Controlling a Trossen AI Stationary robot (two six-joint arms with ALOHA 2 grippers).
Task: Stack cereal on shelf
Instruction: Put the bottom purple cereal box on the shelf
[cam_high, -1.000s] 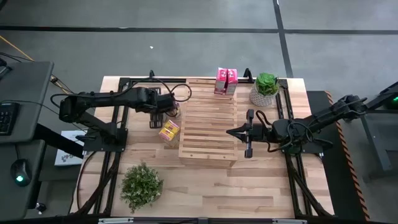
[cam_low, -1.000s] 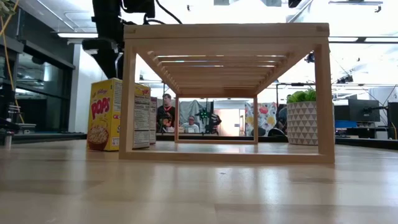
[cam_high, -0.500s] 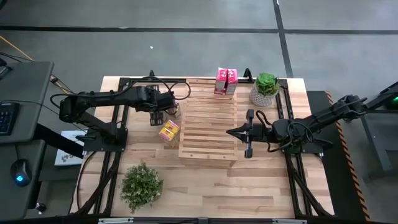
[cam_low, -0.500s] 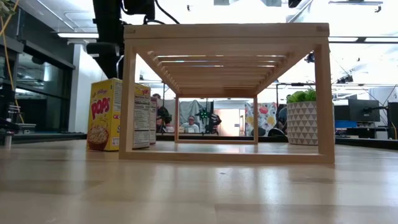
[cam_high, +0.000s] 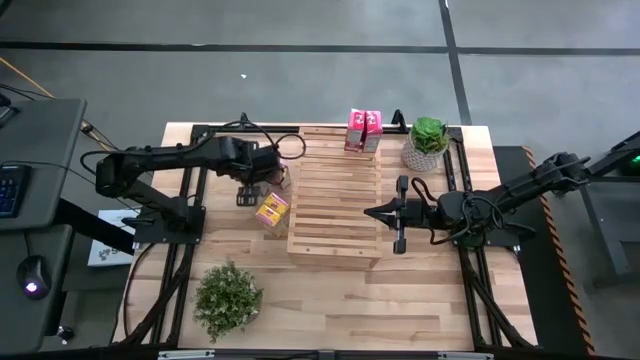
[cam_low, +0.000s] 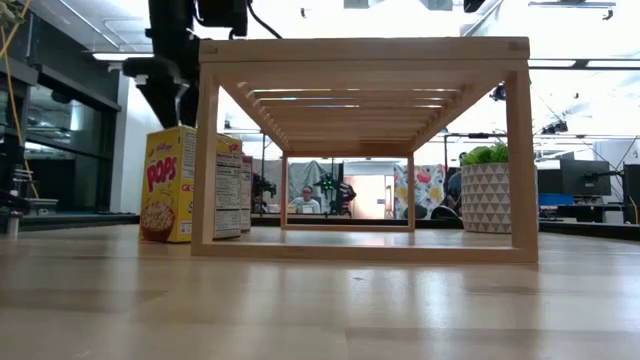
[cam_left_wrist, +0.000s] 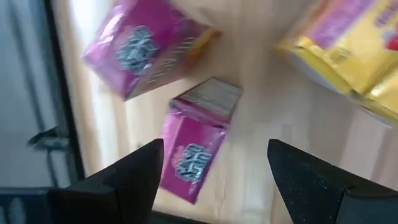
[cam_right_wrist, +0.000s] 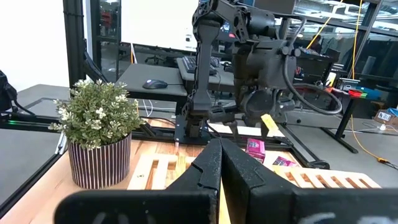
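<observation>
Two pink cereal boxes (cam_left_wrist: 146, 50) (cam_left_wrist: 196, 149) lie on the table under my left gripper (cam_left_wrist: 214, 180), which points down with its fingers open and apart from both. Yellow cereal boxes (cam_high: 271, 208) stand upright next to the shelf's left side. In the low view they (cam_low: 165, 185) show below my left gripper (cam_low: 160, 80). Two more pink boxes (cam_high: 363, 130) stand on the far end of the slatted wooden shelf (cam_high: 335, 200). My right gripper (cam_high: 370, 212) is shut and holds nothing, level above the shelf's right edge.
A potted plant (cam_high: 228, 297) stands near the table's front left, and another (cam_high: 428, 140) at the far right beside the shelf. Black frame rails (cam_high: 185, 215) run along both sides of the table. Bare tabletop (cam_high: 400, 310) lies in front of the shelf.
My left gripper has rolled a little about its own axis above the pink boxes and swung slightly toward the table's left edge. The boxes and my right arm have kept still.
</observation>
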